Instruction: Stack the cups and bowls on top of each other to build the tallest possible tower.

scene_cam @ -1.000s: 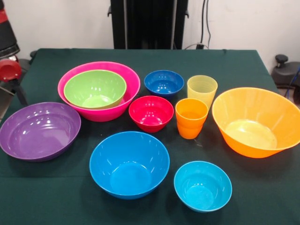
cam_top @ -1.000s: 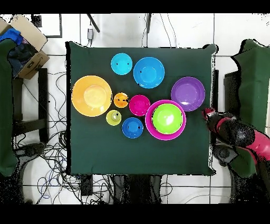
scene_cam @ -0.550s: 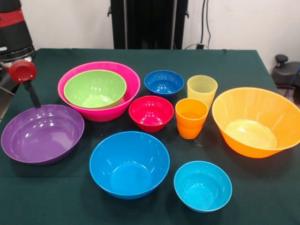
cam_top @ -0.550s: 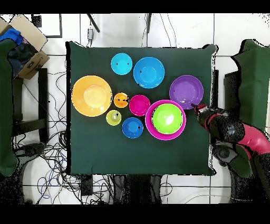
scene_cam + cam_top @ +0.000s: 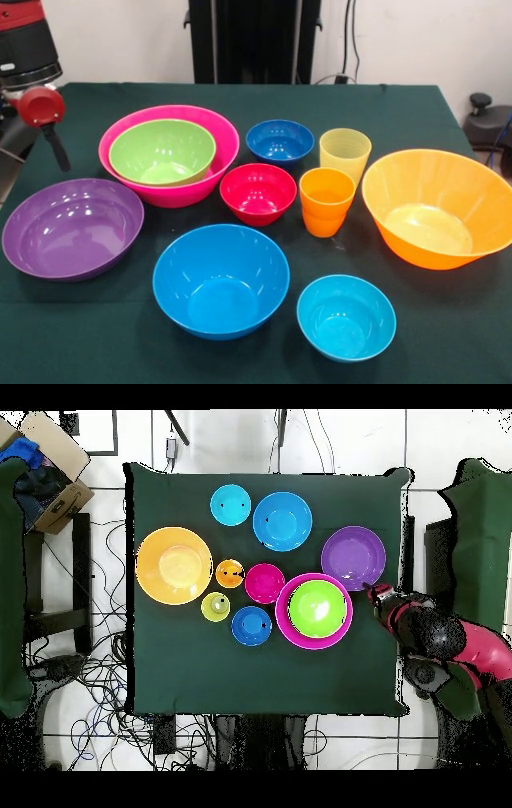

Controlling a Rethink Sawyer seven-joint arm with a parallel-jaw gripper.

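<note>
Bowls and cups sit spread over the green table (image 5: 240,96), and from where I stand, left to right: the gripper (image 5: 56,148) hangs at the far left edge, a thin dark finger under a red knob, and I cannot tell whether its jaws are spread or pressed together. Just below and a little right of it lies the purple bowl (image 5: 72,228), apart from the finger. Behind that is the pink bowl (image 5: 204,172) with the lime green bowl (image 5: 162,150) nested inside, the only stacking so far. Then come the sky blue bowl (image 5: 220,280) in front, the red bowl (image 5: 258,194), the dark blue bowl (image 5: 280,142), the cyan bowl (image 5: 346,317), the orange cup (image 5: 326,200) touching or nearly touching the yellow cup (image 5: 345,154), and the large orange bowl (image 5: 436,208) at the right.

The purple bowl looks the likely next piece: its rim is nearest the gripper, and the stack lies just to its side. From overhead the gripper (image 5: 378,595) sits at the purple bowl's lower right edge, to the right of the stack. No writing or brand is readable anywhere.
</note>
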